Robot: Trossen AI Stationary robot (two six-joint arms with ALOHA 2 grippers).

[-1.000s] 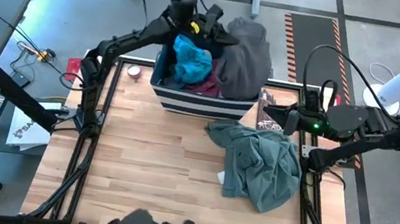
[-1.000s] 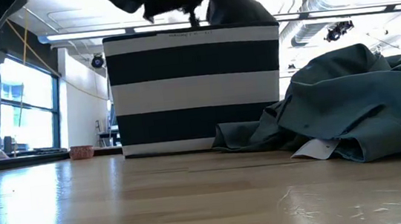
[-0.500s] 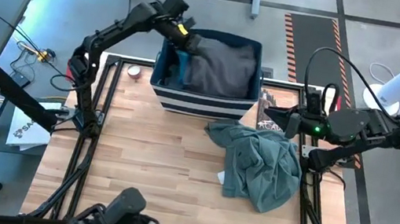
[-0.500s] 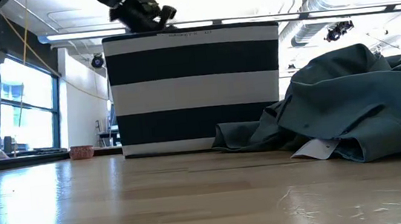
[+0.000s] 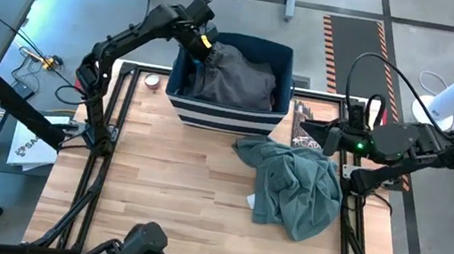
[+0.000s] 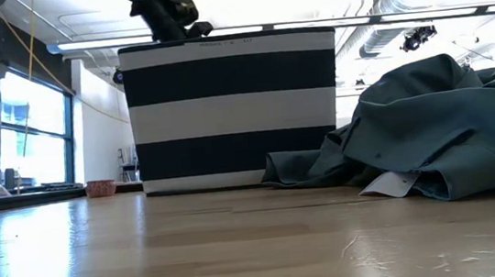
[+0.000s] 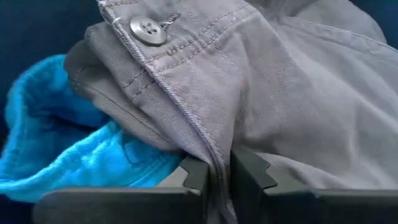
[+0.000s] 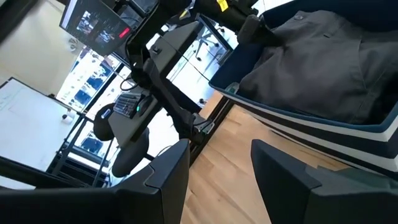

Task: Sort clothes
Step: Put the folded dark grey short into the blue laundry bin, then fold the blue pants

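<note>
While my left gripper (image 7: 217,177) reaches into the striped bin (image 5: 227,114) at the table's (image 5: 172,191) far edge, its fingers stand nearly together, pinching a fold of the grey-brown trousers (image 7: 261,93) that fill the bin, with a bright blue piece (image 7: 56,155) tucked beside them. On the table near its right edge lies the grey-green shirt (image 5: 295,187), crumpled. My right gripper (image 8: 217,171) waits above the table, inside that edge, jaws apart, holding nothing.
</note>
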